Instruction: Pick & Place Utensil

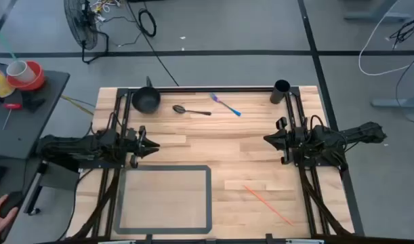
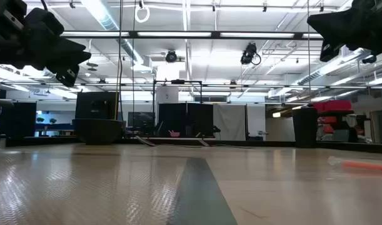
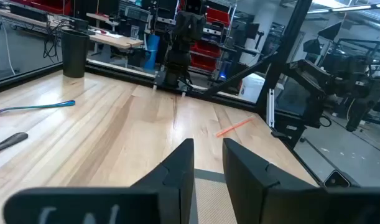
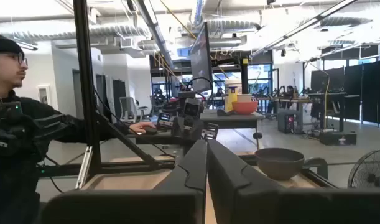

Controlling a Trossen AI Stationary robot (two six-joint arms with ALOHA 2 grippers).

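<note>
A dark spoon [image 1: 191,110] and a blue-handled fork [image 1: 225,105] lie flat on the far part of the wooden table; in the left wrist view the fork [image 3: 34,107] and the spoon's end [image 3: 6,143] show again. A thin orange stick [image 1: 267,205] lies near the right front. My left gripper [image 1: 152,144] hovers over the table's left side with its fingers [image 3: 177,168] a little apart, holding nothing. My right gripper [image 1: 267,139] hovers over the right side, shut and empty, its fingers [image 4: 196,165] together.
A dark bowl [image 1: 145,100] stands at the far left and a dark cup [image 1: 281,91] at the far right. A grey-bordered mat [image 1: 164,198] lies at the near left. A person [image 4: 15,124] sits beyond the table's left side.
</note>
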